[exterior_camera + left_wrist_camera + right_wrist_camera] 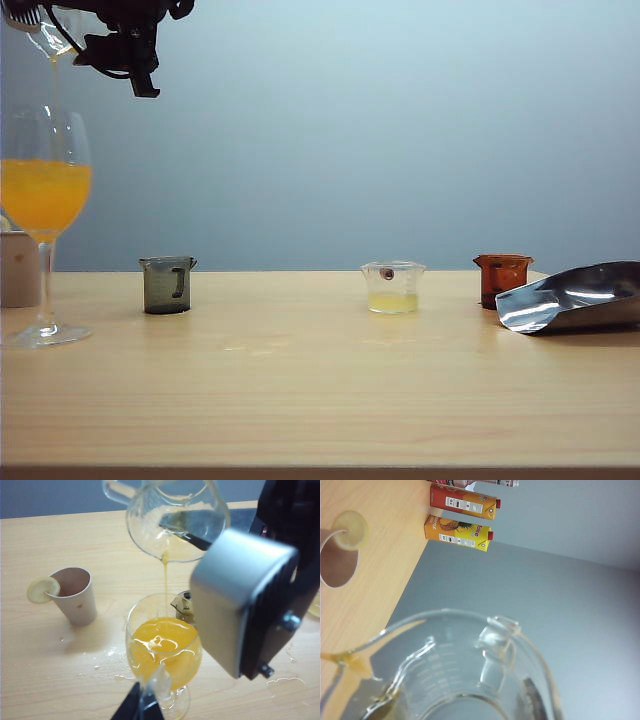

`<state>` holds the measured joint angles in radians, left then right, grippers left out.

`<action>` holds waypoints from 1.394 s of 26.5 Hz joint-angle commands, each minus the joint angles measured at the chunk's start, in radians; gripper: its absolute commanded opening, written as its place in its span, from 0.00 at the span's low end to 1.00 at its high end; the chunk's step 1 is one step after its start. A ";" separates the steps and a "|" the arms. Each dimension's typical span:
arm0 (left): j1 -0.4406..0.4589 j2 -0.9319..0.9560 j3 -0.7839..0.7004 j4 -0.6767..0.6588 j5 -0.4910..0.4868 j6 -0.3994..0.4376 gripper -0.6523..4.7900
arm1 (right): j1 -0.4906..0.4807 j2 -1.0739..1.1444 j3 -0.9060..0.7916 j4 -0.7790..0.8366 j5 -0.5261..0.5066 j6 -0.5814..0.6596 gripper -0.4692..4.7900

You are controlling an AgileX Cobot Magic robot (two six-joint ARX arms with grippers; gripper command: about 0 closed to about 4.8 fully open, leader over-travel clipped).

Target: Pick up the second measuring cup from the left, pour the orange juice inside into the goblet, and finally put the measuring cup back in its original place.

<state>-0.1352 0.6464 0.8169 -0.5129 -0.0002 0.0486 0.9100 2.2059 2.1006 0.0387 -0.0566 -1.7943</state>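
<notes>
While a thin line of orange juice [165,580] fell, the pouring step looked almost done
The right gripper [190,532] pinched the second measuring cup [150,530], tipped at 12 o'clock above the goblet [131,625]; next it probably had to turn upright and go to the gap at the goblet's 3 o'clock. I counted one goblet, four measuring cups, one paper cup [75,597]. The left gripper [140,707] sat high above the table; I could not tell if it was spread
</notes>
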 commanded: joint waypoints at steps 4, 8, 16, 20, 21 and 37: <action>0.000 -0.001 -0.001 0.013 0.003 -0.003 0.11 | 0.004 -0.011 0.008 0.016 -0.003 0.007 0.39; 0.000 -0.001 -0.001 0.013 0.003 -0.003 0.11 | 0.005 -0.011 0.008 0.018 -0.001 0.161 0.39; 0.000 -0.001 -0.001 0.013 0.003 -0.003 0.11 | 0.001 -0.013 0.009 0.019 0.046 0.420 0.39; 0.000 -0.001 -0.001 0.013 0.003 -0.003 0.11 | -0.008 -0.027 0.009 0.016 0.192 0.689 0.39; 0.000 -0.001 -0.001 0.013 0.003 -0.003 0.11 | -0.010 -0.030 0.009 0.008 0.219 0.758 0.39; 0.000 -0.001 -0.001 0.013 0.004 -0.003 0.11 | -0.148 -0.053 0.004 -0.215 0.071 1.395 0.38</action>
<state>-0.1352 0.6464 0.8169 -0.5129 -0.0002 0.0486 0.7780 2.1567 2.0983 -0.1967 0.0151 -0.4618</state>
